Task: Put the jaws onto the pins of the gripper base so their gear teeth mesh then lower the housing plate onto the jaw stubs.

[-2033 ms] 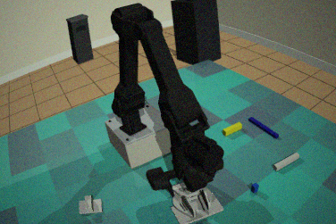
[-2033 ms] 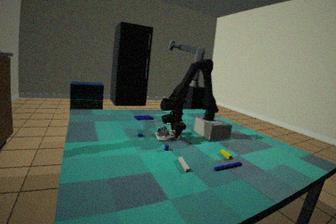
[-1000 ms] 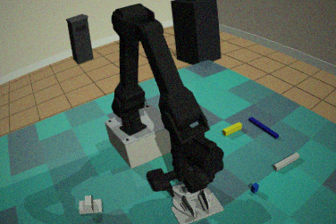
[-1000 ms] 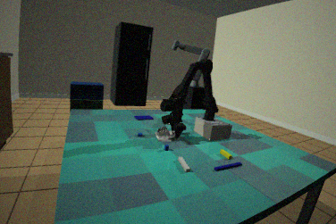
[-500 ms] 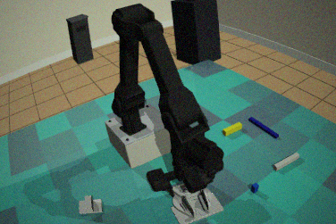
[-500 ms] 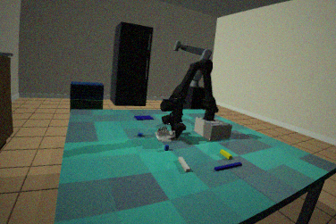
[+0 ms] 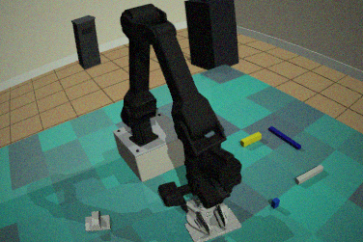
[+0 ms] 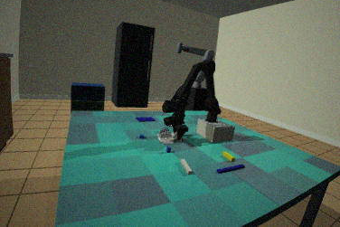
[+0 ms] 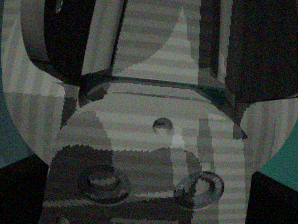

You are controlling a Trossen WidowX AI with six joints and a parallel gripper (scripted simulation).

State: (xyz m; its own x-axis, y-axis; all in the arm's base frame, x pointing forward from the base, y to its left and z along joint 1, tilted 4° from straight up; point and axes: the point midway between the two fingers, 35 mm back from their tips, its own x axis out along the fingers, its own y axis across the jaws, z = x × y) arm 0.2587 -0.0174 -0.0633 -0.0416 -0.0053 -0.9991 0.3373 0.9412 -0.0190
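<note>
The pale gripper base lies on the mat under the arm. Pointed pieces that look like the two jaws stand out at its front in the top view; their gear teeth cannot be made out. My gripper points down over the base and is shut on the upright grip block of the housing plate. The wrist view shows the plate's small hole and two round openings with round stub ends in them. The arm hides much of it in the top view. I cannot tell whether the plate is fully down or level.
A small pale piece with an upright stub lies left of the base. A small blue block, a white bar, a yellow block and a dark blue bar lie on the other side.
</note>
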